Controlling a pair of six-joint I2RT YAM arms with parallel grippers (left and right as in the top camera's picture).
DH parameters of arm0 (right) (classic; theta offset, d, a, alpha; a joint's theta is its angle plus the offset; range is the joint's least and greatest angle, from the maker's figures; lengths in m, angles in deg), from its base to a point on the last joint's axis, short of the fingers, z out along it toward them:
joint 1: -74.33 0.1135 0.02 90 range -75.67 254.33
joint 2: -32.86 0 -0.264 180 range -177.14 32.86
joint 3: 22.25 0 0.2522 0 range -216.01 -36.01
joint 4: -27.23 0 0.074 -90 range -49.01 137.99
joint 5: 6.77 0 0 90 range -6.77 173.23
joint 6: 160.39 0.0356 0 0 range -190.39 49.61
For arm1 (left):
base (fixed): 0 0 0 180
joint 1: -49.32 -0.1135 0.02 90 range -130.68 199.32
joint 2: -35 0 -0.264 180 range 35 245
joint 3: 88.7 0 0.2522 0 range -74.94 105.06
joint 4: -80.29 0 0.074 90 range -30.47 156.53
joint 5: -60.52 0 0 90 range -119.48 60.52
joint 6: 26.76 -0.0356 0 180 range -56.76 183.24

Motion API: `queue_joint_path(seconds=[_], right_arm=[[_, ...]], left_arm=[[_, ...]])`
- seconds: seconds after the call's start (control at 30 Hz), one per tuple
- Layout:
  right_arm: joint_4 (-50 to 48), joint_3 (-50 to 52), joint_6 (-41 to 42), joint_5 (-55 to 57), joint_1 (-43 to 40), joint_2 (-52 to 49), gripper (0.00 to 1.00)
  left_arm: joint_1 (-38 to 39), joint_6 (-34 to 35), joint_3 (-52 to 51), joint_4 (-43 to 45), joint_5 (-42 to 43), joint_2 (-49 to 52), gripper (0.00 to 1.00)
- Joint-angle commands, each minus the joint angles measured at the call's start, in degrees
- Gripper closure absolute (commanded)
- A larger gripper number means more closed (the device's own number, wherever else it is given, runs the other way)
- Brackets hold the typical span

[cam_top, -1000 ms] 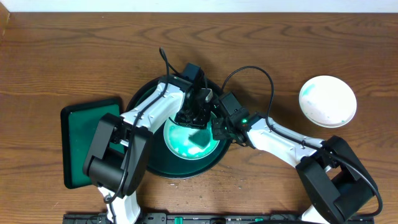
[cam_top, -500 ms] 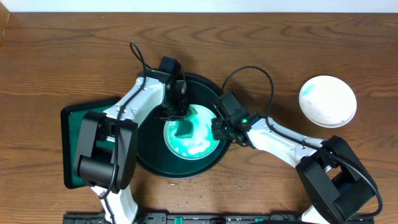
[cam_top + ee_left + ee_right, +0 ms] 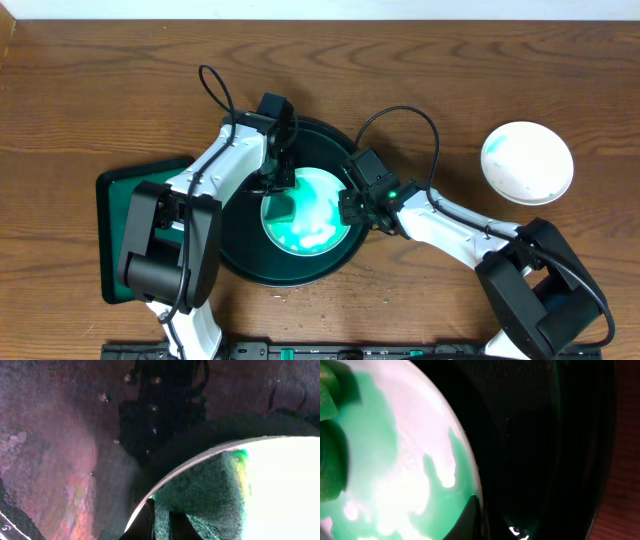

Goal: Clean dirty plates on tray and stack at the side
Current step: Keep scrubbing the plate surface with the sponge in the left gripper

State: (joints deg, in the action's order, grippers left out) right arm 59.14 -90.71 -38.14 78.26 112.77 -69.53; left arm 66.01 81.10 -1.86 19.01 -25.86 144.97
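Observation:
A white plate (image 3: 318, 222) smeared with teal-green lies on the round black tray (image 3: 235, 250) at the table's middle. My left gripper (image 3: 282, 192) is shut on a green sponge (image 3: 284, 206) and presses it on the plate's left edge. In the left wrist view the sponge (image 3: 205, 485) sits over the plate's rim (image 3: 285, 495), between my fingers (image 3: 162, 525). My right gripper (image 3: 348, 208) is shut on the plate's right rim. The right wrist view shows a finger (image 3: 477, 520) on the smeared plate (image 3: 405, 475), beside the tray floor (image 3: 545, 450). A clean white plate (image 3: 527, 162) stands at the far right.
A rectangular green tray (image 3: 125, 230) lies left of the round tray, partly under my left arm. Both arms reach over the round tray. Bare wooden table surrounds it, and the table's front edge is close below.
My left gripper has slid the sponge from the plate's upper middle to its left edge. The right gripper and the plate have stayed in place.

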Motion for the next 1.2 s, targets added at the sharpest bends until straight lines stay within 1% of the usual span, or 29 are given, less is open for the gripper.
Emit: queue_joint_path(seconds=[0.0, 0.17, 0.27, 0.4, 0.5, 0.63, 0.93, 1.03, 1.17], right_arm=[[1.8, 0.2, 0.0, 1.5, 0.9, -0.8, 0.99], [2.1, 0.2, 0.0, 1.5, 0.9, -0.7, 0.99], [2.2, 0.2, 0.1, 1.5, 0.9, -0.8, 0.99], [2.2, 0.2, 0.1, 1.5, 0.9, -0.8, 0.99], [2.2, 0.2, 0.1, 1.5, 0.9, -0.7, 0.99], [2.3, 0.2, 0.1, 1.5, 0.9, -0.7, 0.99], [2.7, 0.2, 0.1, 1.4, 0.9, -0.7, 0.99], [2.8, 0.2, 0.1, 1.4, 0.9, -0.7, 0.99], [2.9, 0.2, 0.1, 1.5, 0.9, -0.7, 0.99]], left_arm=[[-3.0, -2.3, -0.7, 4.9, -13.0, 1.6, 0.93], [-2.0, -8.9, -0.7, 8.8, -5.5, 1.6, 0.93], [-1.1, -12.4, -0.7, 10.0, -2.6, 1.6, 0.93], [0.1, -13.8, -0.7, 10.6, -2.3, 1.6, 0.93], [0.9, -16.9, -0.6, 11.2, 1.7, 1.6, 0.93], [2.3, -18.3, -0.6, 13.0, 4.8, 1.6, 0.93], [5.0, -21.4, -0.6, 15.7, 5.0, 1.6, 0.93], [5.2, -25.4, -0.6, 15.8, 9.7, 1.6, 0.93], [5.2, -28.8, -0.5, 15.8, 15.6, 1.6, 0.93]])
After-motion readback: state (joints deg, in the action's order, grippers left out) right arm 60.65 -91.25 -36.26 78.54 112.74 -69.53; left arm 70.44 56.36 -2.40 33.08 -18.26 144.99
